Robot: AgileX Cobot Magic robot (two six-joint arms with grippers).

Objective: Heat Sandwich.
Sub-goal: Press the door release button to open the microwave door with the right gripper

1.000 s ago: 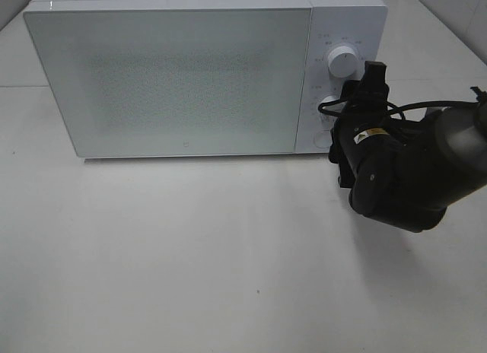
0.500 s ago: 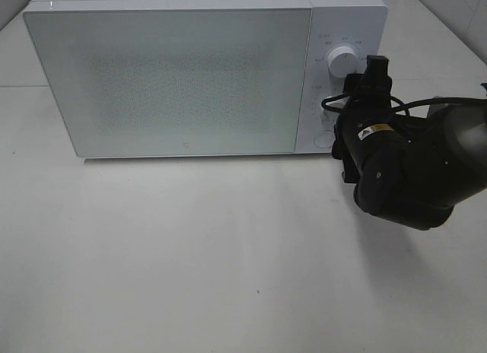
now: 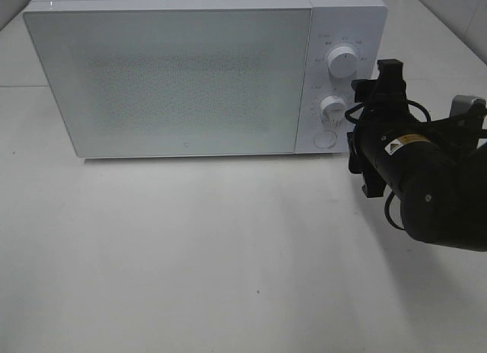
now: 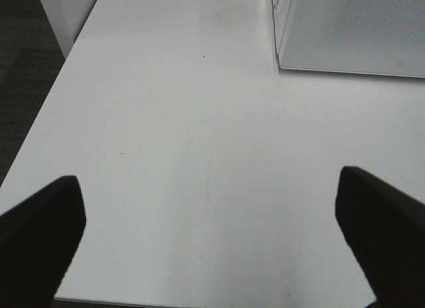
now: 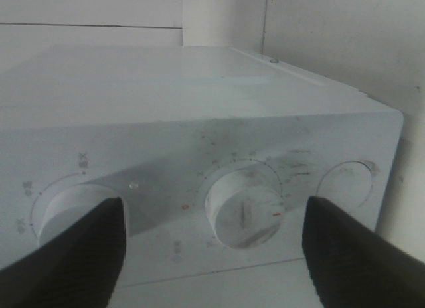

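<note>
The white microwave [image 3: 175, 79] stands at the back of the table with its door closed. The sandwich is hidden from every view. My right gripper [image 3: 362, 114] hovers just right of the control panel, turned on its side, open, holding nothing. In the right wrist view its dark fingers [image 5: 66, 248] flank the lower knob [image 5: 244, 212], with a gap between them and the panel. My left gripper [image 4: 212, 248] is open above bare table, its fingers [image 4: 40, 241] wide apart and holding nothing.
The control panel carries an upper knob [image 3: 342, 62], a lower knob [image 3: 332, 106] and a round button [image 3: 325, 138]. The white table [image 3: 228, 254] spreads in front of the microwave. In the left wrist view the table's edge [image 4: 40, 115] borders dark floor.
My right arm has drawn back to the right, away from the panel, uncovering the lower knob and the round button. Its jaws have spread a little. The left gripper has not moved.
</note>
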